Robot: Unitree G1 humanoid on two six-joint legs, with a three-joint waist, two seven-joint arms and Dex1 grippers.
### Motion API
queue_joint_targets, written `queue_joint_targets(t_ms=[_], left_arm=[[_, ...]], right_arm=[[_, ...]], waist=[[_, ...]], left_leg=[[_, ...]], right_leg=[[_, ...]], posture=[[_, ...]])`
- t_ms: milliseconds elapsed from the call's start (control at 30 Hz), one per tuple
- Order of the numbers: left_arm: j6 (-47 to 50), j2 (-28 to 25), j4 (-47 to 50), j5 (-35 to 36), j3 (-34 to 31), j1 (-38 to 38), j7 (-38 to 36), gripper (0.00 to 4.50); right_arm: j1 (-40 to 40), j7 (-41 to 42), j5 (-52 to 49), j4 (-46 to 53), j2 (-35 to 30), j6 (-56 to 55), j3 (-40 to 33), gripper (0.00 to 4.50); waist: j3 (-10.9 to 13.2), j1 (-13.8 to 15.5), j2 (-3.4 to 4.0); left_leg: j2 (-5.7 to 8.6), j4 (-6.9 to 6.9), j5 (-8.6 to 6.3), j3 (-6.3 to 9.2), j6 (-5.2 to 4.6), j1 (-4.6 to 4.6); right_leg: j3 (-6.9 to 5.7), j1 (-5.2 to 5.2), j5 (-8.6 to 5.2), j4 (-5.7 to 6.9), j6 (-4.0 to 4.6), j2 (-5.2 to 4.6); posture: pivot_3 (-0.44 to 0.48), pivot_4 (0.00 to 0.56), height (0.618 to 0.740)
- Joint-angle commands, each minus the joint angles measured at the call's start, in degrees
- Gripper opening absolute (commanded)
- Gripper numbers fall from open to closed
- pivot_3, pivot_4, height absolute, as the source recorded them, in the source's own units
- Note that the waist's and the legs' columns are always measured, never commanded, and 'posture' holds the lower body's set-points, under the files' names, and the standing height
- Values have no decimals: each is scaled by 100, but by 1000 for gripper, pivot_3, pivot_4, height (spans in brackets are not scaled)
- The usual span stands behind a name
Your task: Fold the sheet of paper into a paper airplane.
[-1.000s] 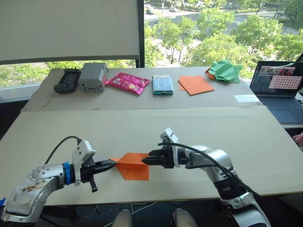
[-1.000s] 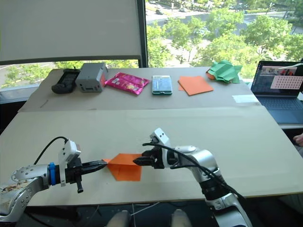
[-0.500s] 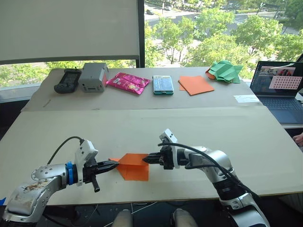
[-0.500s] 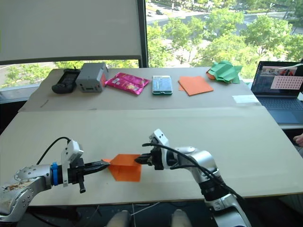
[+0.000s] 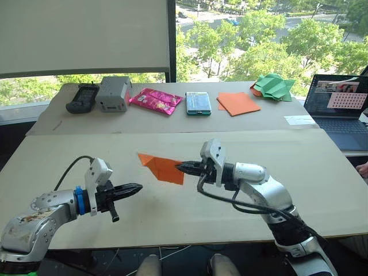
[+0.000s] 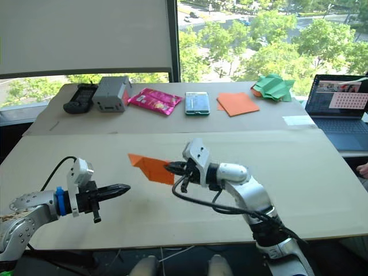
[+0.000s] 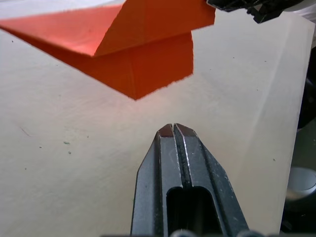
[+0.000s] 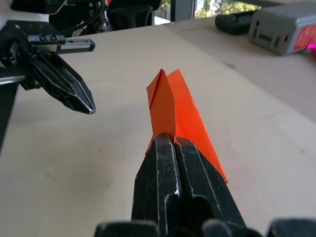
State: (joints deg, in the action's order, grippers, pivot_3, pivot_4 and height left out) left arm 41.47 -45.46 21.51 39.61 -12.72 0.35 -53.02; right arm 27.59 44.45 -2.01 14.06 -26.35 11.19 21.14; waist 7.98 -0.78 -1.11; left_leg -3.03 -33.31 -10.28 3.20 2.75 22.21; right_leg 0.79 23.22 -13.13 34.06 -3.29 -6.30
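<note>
The sheet of paper (image 5: 164,168), bright orange, is folded into a pointed wedge with layered flaps, like a paper airplane. It hangs in the air above the near table (image 5: 322,172), tip pointing left. My right gripper (image 5: 183,168) is shut on its right end; the right wrist view has the folded paper (image 8: 177,106) standing up from between the closed fingers. My left gripper (image 5: 138,187) is shut and empty, below and to the left of the paper, apart from it. In the left wrist view the paper (image 7: 123,44) floats beyond the closed tips of the left gripper (image 7: 173,127).
On the far table lie a black device (image 5: 82,98), a grey box (image 5: 112,94), a pink snack bag (image 5: 154,100), a teal pack (image 5: 198,103), a flat orange paper (image 5: 237,103) and a green paper heap (image 5: 272,86). A laptop (image 5: 336,103) stands at the right.
My right gripper has shut on the paper's right end and lifted it up and away from me. The left gripper no longer touches the paper's left tip.
</note>
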Motion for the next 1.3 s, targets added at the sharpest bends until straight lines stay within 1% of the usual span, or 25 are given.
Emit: queue_joint_targets(t_ms=[33, 100, 200, 267, 333, 400, 533, 567, 667, 733, 833, 900, 1033, 1100, 1200, 1300], left_arm=[[0, -28, -44, 111, -147, -140, -8, 0], [-3, -27, -69, 121, -126, -158, -19, 0], [-44, -18, -99, 101, -68, -146, -48, 0], [-81, -14, -116, 77, -43, -123, -70, 0], [-152, -3, -149, 31, -21, -75, -106, 0], [-189, 0, -160, 11, -15, -47, -128, 0], [-320, -9, -258, -52, -41, 49, -228, 0], [-339, -12, -266, -59, -43, 63, -244, 0], [-409, -12, -324, -99, -32, 68, -283, 0], [-454, 0, -370, -129, -16, 48, -298, 0], [-534, 89, -530, -195, 109, -248, -264, 0], [-538, 200, -727, -250, 271, -641, -212, 0], [-728, 473, -1251, -694, 835, -1438, -175, 0], [-900, 714, -1651, -1006, 1172, -1914, -113, 0], [-1216, 1210, -2377, -1488, 1618, -2682, 27, 0], [-1363, 1542, -2867, -1740, 1781, -3104, 108, 0]], right_arm=[[150, -837, 2360, -282, -534, -2696, 926, 46], [238, -1546, 3313, -698, -710, -3537, 1150, 46], [370, -2620, 4483, -1441, -866, -4291, 1347, 46], [438, -3048, 4790, -1931, -845, -4590, 1391, 46], [499, -3168, 4876, -2369, -802, -4794, 1430, 46], [537, -3254, 4947, -2581, -766, -4953, 1426, 46], [507, -2832, 4615, -2763, -742, -5349, 1488, 1190], [489, -2778, 4560, -2768, -748, -5382, 1455, 1673], [423, -2350, 3999, -2598, -854, -5399, 1261, 2587], [370, -2054, 3594, -2380, -919, -5326, 1121, 2587], [151, -1337, 2553, -1693, -964, -4628, 803, 2587], [-53, -875, 1787, -1163, -815, -3686, 573, 2587], [-407, -358, 640, -361, -339, -1576, 176, 2587], [-543, -316, 404, -72, -148, -722, 63, 2587], [-710, -482, 242, 232, 133, 124, -71, 2587], [-796, -610, 254, 432, 317, 552, -142, 2587]], waist=[[-1, -11, -3], [-2, -21, -7], [-2, -24, -9], [-3, -24, -13], [-4, -24, -16], [-4, -20, -17], [-5, -22, -20], [-5, -21, -20], [-5, -19, -20], [-4, -9, -20], [-3, 14, -19], [-3, 20, -19], [-5, 43, -16], [-5, 55, -14], [-5, 129, -15], [-7, 128, -11]], left_leg=[[0, 1, 0, 0, 0, -1], [0, 2, 0, -1, 1, -9], [1, 1, 2, -1, 2, -8], [1, -1, 5, -3, 3, -9], [1, -3, 20, -3, -22, -9], [1, -3, 33, -2, -43, -15], [0, -2, 37, -1, -49, -17], [0, -3, 37, -1, -49, -19], [1, -4, 37, -1, -50, -20], [0, -7, 37, -1, -50, -22], [0, -13, 37, -1, -50, -23], [-1, -14, 37, 0, -51, -22], [-4, -44, 37, 9, -50, -25], [-2, -49, 37, 7, -50, -23], [-1, -53, 37, 6, -50, -17], [0, -53, 37, 7, -51, 0]], right_leg=[[0, 0, 0, -1, 0, 0], [0, -1, 0, -1, 0, -1], [4, -1, 0, 0, 0, -1], [7, -5, 0, 1, 0, -1], [9, -8, 0, 3, 1, 0], [10, -16, 0, 6, 1, 1], [12, -22, 0, 9, 1, 2], [12, -24, 0, 9, 1, 2], [13, -29, 0, 9, 1, 2], [12, -39, 0, 9, 1, 2], [12, -45, 0, 9, 1, 2], [12, -73, 0, 12, 1, 2], [6, -94, 1, 21, 0, 10], [8, -96, 1, 19, -1, 9], [7, -94, 2, 15, -2, 9], [9, -84, 6, 16, -8, 13]], posture=[[0, 150, 706], [0, 150, 706], [0, 150, 706], [0, 150, 706], [0, 150, 706], [0, 150, 706], [0, 150, 706], [0, 150, 706], [0, 150, 706], [0, 150, 706], [0, 150, 706], [0, 150, 706], [0, 150, 706], [0, 150, 706], [0, 150, 706], [0, 150, 706]])
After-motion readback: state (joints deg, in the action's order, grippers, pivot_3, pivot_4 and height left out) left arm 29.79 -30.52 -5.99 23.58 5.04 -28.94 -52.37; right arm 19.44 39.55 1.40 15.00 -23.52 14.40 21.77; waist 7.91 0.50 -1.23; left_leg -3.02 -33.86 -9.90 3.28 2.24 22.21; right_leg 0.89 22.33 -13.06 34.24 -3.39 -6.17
